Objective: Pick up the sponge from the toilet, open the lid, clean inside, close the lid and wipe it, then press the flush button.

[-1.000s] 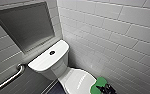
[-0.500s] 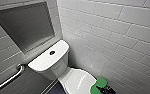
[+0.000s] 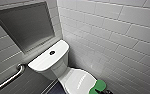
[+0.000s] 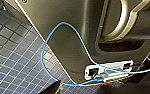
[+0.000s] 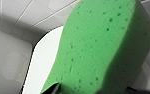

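The white toilet stands in the corner, with the dark flush button in the middle of its tank top. Its lid is down. The green sponge is at the lid's front right edge, and my right gripper holds it from below the picture's edge. In the right wrist view the sponge looms large gripped between the jaws of my right gripper, with one dark fingertip at its edge. My left gripper hangs open and empty over the floor.
White tiled walls close in on the toilet's right and back. A recessed grey niche sits above the tank. A metal grab bar runs along the left wall. A blue cable loops beside the robot's body over dark floor tiles.
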